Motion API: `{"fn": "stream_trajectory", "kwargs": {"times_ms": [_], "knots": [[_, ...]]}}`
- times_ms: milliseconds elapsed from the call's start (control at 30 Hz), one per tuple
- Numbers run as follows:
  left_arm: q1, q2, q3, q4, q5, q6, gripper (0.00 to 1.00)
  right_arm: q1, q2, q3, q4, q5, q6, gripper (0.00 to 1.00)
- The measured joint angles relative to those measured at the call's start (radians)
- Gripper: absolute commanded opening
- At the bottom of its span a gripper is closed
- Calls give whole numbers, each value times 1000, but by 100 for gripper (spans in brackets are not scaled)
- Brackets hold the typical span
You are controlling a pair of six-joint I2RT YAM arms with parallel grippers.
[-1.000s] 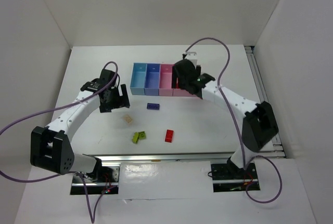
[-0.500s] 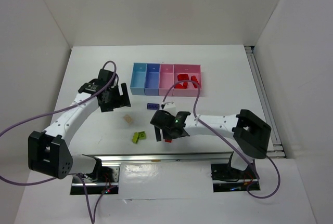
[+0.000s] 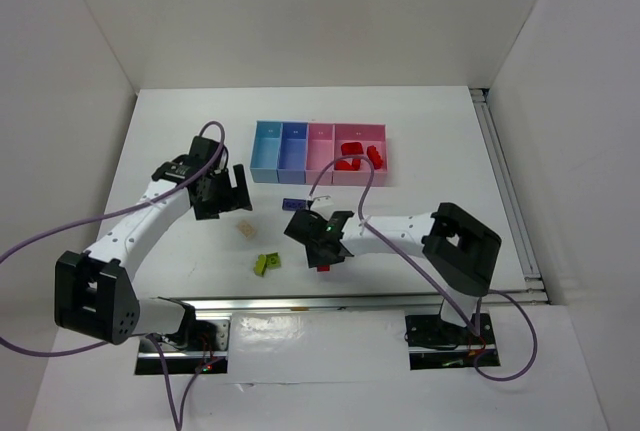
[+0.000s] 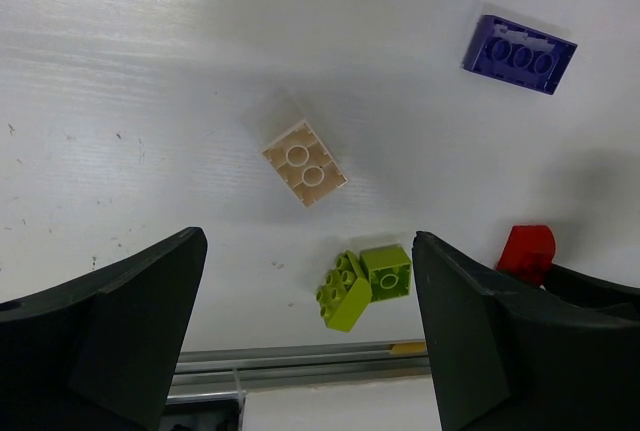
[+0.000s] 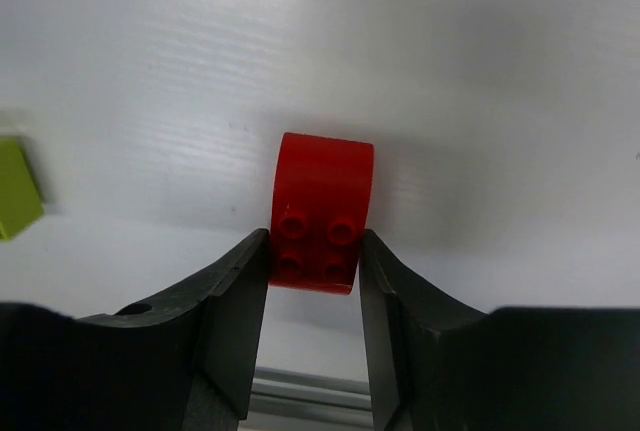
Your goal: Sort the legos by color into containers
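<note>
Top view: the right gripper [image 3: 322, 248] sits over the red lego [image 3: 323, 267], with the wider pink tray [image 3: 360, 128] towards one o'clock. Left wrist: the left gripper [image 4: 305, 251] is spread wide and empty. Right wrist: the jaws pinch the red lego's sides, and its long axis points to twelve o'clock.

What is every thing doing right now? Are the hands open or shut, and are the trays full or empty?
right hand, shut on the red brick
left hand, open, empty
beige brick, loose, studs down
green brick, loose, partly tilted
blue brick, loose, lying flat
wide pink tray, holds red pieces
narrow pink tray, empty
periwinkle tray, empty
light blue tray, empty
</note>
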Motion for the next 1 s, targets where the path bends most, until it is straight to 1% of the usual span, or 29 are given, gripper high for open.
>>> {"fn": "stream_trajectory", "kwargs": {"times_ms": [100, 300, 400, 533, 567, 667, 733, 833, 900, 933, 967, 1000], "knots": [[0, -4, 0, -1, 0, 0, 95, -5, 28, 39, -4, 20, -8, 37], [0, -22, 1, -8, -2, 0, 95, -34, 20, 107, -19, 50, -51, 37], [0, -22, 2, -9, -2, 0, 98, -83, -8, 147, -37, 80, -89, 38], [5, -14, 27, -43, 10, -6, 99, -217, -48, 225, -28, 105, -177, 40], [7, -13, 35, -50, 20, -9, 99, -262, -55, 247, -22, 111, -201, 41], [10, -13, 45, -58, 43, -26, 99, -399, -59, 301, 23, 119, -266, 41], [10, -13, 45, -68, 50, -30, 99, -483, -47, 331, 60, 109, -298, 43], [10, -13, 45, -89, 63, -34, 99, -575, 3, 384, 118, 85, -325, 45], [10, -13, 45, -101, 63, -42, 100, -613, 51, 413, 163, 69, -337, 48], [10, -13, 45, -106, 60, -51, 100, -629, 79, 427, 181, 62, -341, 63], [5, -11, 45, -113, 49, -58, 100, -640, 108, 440, 194, 56, -342, 71], [-1, -10, 45, -122, 31, -78, 100, -651, 139, 453, 212, 49, -347, 76]]}}
